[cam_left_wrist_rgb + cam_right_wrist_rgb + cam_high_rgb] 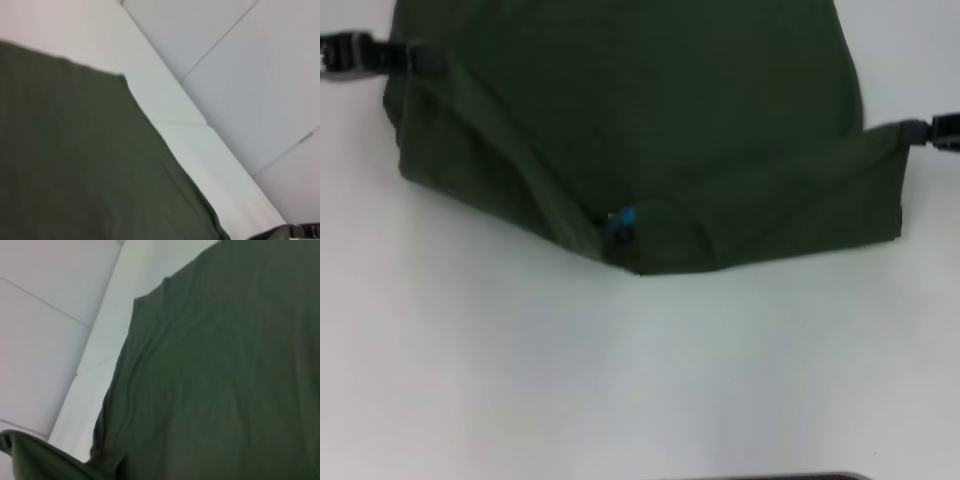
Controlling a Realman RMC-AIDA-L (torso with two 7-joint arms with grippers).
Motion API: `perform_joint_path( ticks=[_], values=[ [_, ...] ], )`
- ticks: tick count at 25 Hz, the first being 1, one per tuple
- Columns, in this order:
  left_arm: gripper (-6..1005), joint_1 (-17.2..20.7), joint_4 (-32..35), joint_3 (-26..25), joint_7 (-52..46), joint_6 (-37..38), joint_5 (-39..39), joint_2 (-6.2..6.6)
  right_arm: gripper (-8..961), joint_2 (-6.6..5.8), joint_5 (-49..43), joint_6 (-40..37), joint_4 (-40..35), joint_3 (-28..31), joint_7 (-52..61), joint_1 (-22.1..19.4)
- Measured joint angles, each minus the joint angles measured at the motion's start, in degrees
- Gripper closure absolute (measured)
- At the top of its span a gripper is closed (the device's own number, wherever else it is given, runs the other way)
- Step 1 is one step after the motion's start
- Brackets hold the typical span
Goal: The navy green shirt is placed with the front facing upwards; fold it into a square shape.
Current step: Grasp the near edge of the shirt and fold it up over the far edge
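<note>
Both tools (pixel 415 58) (pixel 912 130) pinch shirt (pixel 650 120) corners — head view only.

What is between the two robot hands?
In the head view, the shirt stretches between the left gripper and the right gripper, each at one side edge. Its blue tag sits near the front edge.

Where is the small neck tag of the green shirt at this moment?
In the head view, the neck tag sits at the collar on the near edge of the navy green shirt, about midway between the left gripper and the right gripper.
</note>
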Motion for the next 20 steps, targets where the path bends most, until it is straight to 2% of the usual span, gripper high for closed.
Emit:
perform_joint_path(
  ticks=[5, 11, 20],
  values=[
    [967, -2.8, -2.0, 0.1, 0.0, -6.3, -1.1, -0.22, 890, 0.63, 0.2, 4.0, 0.2, -0.8, 0.8, 3.7],
    [967, -3.7, -2.5, 0.3, 0.0, -11.4, -6.1, -0.72, 888, 1.67, 0.9, 11.0, 0.5, -3.7, 1.4, 7.1],
    [968, -3.9, -4.6, 0.8, 0.3, -21.0, -10.7, -1.49, 885, 1.51, 4.6, 21.0, 3.8, -9.1, 1.4, 9.2]
  ],
)
